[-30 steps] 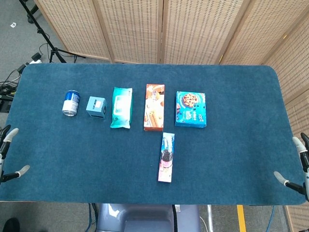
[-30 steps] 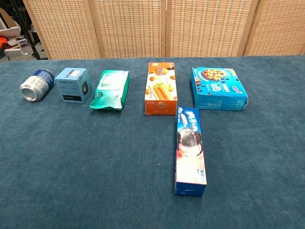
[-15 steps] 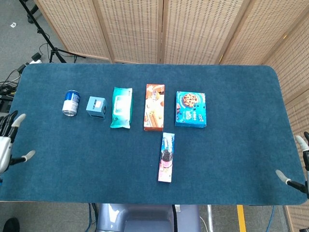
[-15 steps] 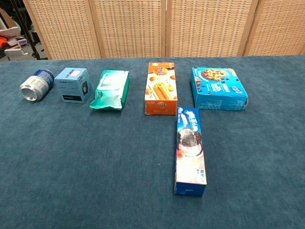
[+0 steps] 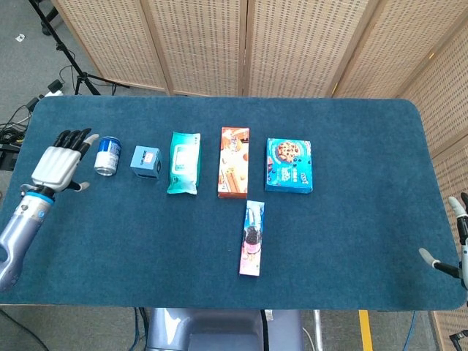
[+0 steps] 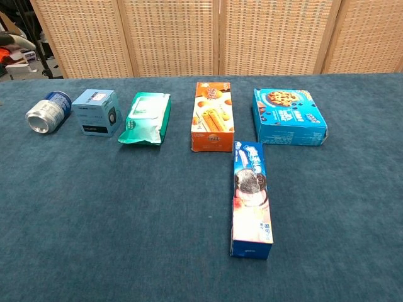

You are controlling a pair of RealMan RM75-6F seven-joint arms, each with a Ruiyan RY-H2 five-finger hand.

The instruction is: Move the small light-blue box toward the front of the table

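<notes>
The left hand point(image 5: 60, 165) has swung in from the tabletop's point(image 5: 131, 241) front-left edge and now hovers empty, fingers spread, just left of the can point(image 5: 107, 155). The small light-blue box point(image 5: 146, 161) sits untouched between can and green pouch point(image 5: 183, 162), so the reach looks underway. The right hand point(image 5: 455, 248) stays at the right edge, barely visible, apparently open and empty.

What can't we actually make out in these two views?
- Right hand: head view, cut off by the right edge; only fingertips show, pose unclear.
- Left hand: only fingertips show at the chest view's upper left edge; height above the table is unclear.
- Small light-blue box: label print too small in both views.
</notes>
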